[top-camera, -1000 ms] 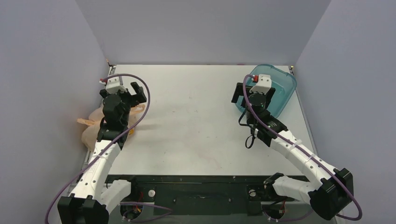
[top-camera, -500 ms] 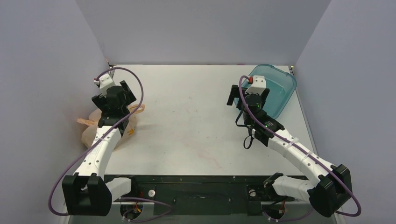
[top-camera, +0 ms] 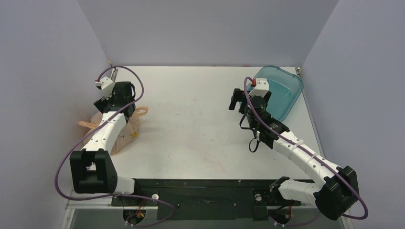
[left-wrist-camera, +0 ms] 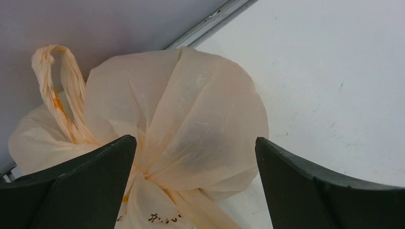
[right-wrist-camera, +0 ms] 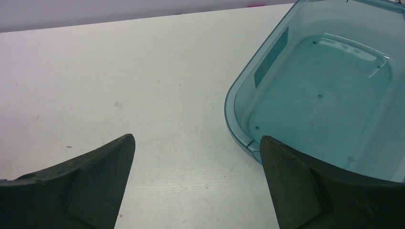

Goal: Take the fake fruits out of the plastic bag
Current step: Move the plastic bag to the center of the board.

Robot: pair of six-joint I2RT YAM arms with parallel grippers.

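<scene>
The pale-orange plastic bag [top-camera: 111, 130] lies bunched and tied at the table's left edge, against the wall. In the left wrist view the bag [left-wrist-camera: 181, 114] fills the middle, with a loop handle [left-wrist-camera: 59, 90] at its left. No fake fruit shows; whatever is in the bag is hidden. My left gripper [top-camera: 118, 95] is open and empty, above the bag's far end, with its jaws either side of the gathered knot [left-wrist-camera: 195, 140], and I cannot tell if they touch it. My right gripper [top-camera: 248, 98] is open and empty over bare table [right-wrist-camera: 197, 137].
A teal translucent tub [top-camera: 282, 90] stands empty at the back right, and its near corner [right-wrist-camera: 325, 95] is just beside my right gripper's right finger. Grey walls close in the table on the left, back and right.
My left gripper has swung a little left and come down lower over the bag, turning as it went. My right gripper has shifted a little left, away from the tub.
</scene>
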